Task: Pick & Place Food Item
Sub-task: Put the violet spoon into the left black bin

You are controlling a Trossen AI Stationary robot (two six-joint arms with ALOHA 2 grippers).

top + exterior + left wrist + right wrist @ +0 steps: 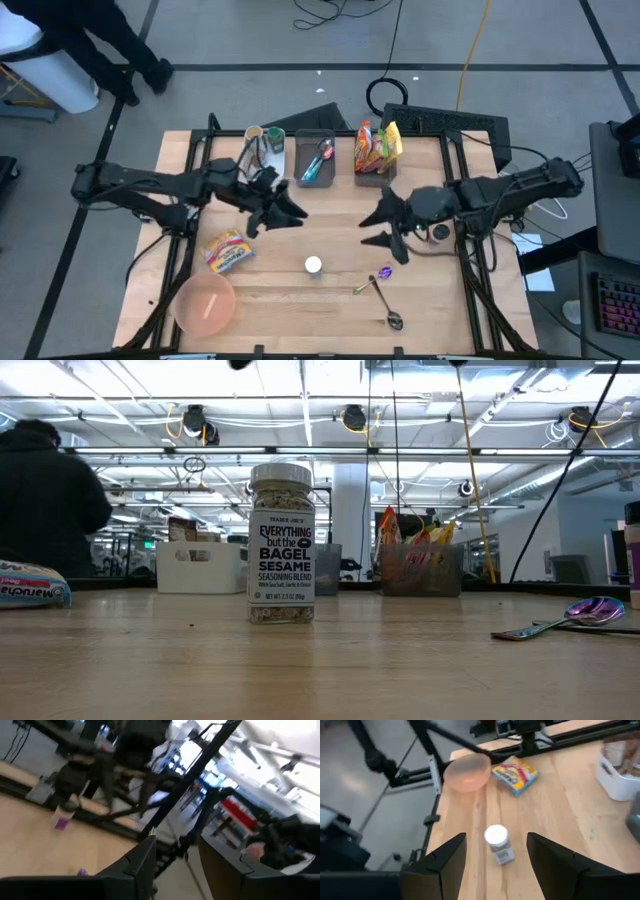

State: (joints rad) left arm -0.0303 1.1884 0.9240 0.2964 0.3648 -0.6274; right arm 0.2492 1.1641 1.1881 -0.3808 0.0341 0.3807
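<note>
Your items, listed from the centre outward:

- Seasoning jar: upright with a white cap, alone on bare wood near the desk's front middle. Nothing touches it. The label reads "Everything but the Bagel Sesame".
- Snack packet: yellow and red, lying flat, to the jar's left.
- Pink bowl: at the front left corner, near the packet.
- Spoon and a small iridescent spoon: lying right of the jar, toward the front.
- Right pincer: you see it raised over the desk's right half, fingers apart with nothing between them; its wrist view looks down on the jar between the two fingers.
- Left pincer: raised over the left half, fingers apart, holding nothing.
- Back row: white bin with jars, grey bin with cutlery, grey bin with snack bags.
- A person in dark clothing shows beyond the desk in the low view.
</note>
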